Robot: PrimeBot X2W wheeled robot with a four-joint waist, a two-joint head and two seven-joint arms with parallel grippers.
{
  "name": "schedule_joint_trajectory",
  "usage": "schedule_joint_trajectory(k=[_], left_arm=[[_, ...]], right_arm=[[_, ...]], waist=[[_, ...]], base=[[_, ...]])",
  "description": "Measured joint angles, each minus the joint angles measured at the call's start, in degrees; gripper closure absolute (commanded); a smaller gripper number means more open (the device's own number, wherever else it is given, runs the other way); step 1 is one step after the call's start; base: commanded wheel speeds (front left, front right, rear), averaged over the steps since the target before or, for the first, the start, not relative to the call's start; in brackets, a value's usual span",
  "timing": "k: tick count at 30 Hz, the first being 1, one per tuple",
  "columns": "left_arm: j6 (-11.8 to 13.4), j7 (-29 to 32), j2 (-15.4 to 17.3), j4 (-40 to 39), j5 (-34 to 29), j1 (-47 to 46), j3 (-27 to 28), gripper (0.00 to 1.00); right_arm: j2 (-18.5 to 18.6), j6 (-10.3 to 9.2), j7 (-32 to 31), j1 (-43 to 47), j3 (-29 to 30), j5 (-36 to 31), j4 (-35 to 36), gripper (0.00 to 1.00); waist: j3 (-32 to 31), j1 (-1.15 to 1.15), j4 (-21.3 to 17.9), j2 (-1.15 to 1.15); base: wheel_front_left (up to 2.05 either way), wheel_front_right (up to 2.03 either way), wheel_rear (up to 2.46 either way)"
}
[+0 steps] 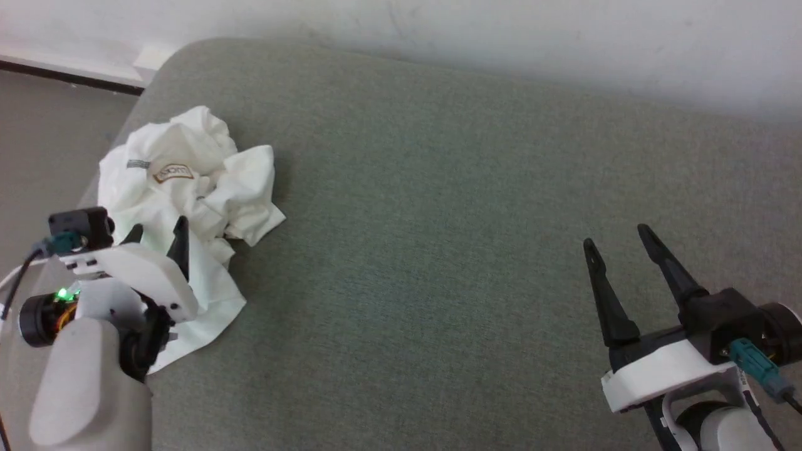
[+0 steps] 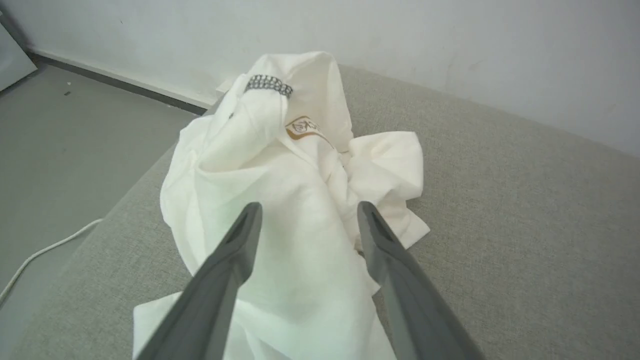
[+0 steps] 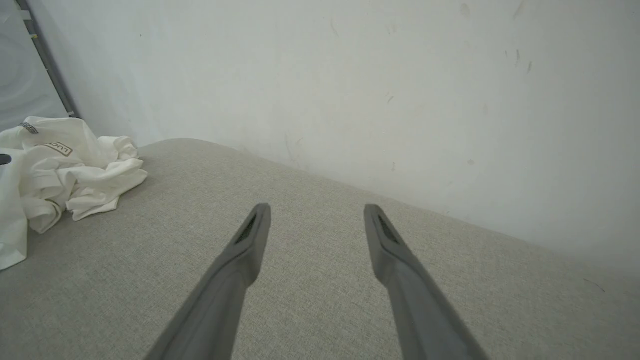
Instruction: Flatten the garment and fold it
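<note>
The white garment (image 1: 188,188) lies crumpled in a heap at the left end of the grey cushioned surface (image 1: 438,219), its brown-outlined neck label (image 1: 173,172) facing up. A strip of grey-and-white stitching (image 2: 268,84) shows on top of the garment (image 2: 280,200) in the left wrist view. My left gripper (image 1: 156,230) hovers open over the near part of the heap, with cloth under and between its fingers (image 2: 240,240). My right gripper (image 1: 617,241) stands open far to the right over bare cushion. From the right wrist the garment (image 3: 60,170) shows at far left.
A pale wall (image 1: 501,37) runs along the cushion's far edge. The grey floor (image 1: 37,138) lies beyond the left edge, close to the heap, with a white cable (image 2: 40,255) on it. A wide stretch of cushion separates the two grippers.
</note>
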State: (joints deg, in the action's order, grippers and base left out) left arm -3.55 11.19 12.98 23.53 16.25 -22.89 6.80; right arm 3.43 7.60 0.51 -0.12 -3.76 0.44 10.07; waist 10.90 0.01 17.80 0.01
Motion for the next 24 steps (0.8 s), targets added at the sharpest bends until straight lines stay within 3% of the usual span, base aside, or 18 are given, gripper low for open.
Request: schedule_joint_trajectory(k=[7, 14, 15, 16, 21, 24], left_arm=[[-0.5, 11.3, 3.7, 7.2, 2.6, -5.4, -0.1, 0.00], [-0.9, 16.5, 5.9, 13.1, 2.7, -7.8, -1.6, 0.00], [-0.9, 17.4, 6.4, 13.5, 3.0, -8.4, -1.6, 0.57], [-0.9, 17.8, 6.8, 14.0, 3.3, -8.9, -1.6, 0.97], [-1.0, 20.1, 8.3, 16.4, 4.4, -10.7, -1.9, 1.00], [-1.0, 17.4, 9.1, 16.5, 3.7, -11.0, -2.6, 1.00]], right_arm=[[2.2, 0.00, -0.8, -2.1, -0.7, 0.2, 1.5, 0.00], [3.4, 0.00, -1.0, -3.7, -2.2, 1.3, 1.8, 0.00], [3.5, 0.00, -1.0, -3.9, -2.4, 1.3, 1.8, 0.00], [3.5, 0.00, -1.0, -4.2, -2.5, 1.6, 1.8, 0.00], [3.4, 0.00, -0.7, -4.5, -2.6, 1.9, 1.6, 0.00], [2.9, 0.00, -0.3, -4.5, -2.3, 2.1, 1.3, 0.00]], waist=[[5.0, 0.00, -1.8, 0.00], [8.7, 0.00, -3.0, 0.00], [9.0, -0.01, -3.2, 0.00], [9.2, -0.01, -3.3, 0.00], [8.5, -0.01, -3.5, 0.00], [7.3, 0.00, -3.2, 0.00]], base=[[0.00, 0.00, 0.00], [0.00, 0.00, 0.00], [0.00, 0.00, 0.00], [0.00, 0.00, 0.00], [0.00, 0.00, 0.00], [0.00, 0.00, 0.00]])
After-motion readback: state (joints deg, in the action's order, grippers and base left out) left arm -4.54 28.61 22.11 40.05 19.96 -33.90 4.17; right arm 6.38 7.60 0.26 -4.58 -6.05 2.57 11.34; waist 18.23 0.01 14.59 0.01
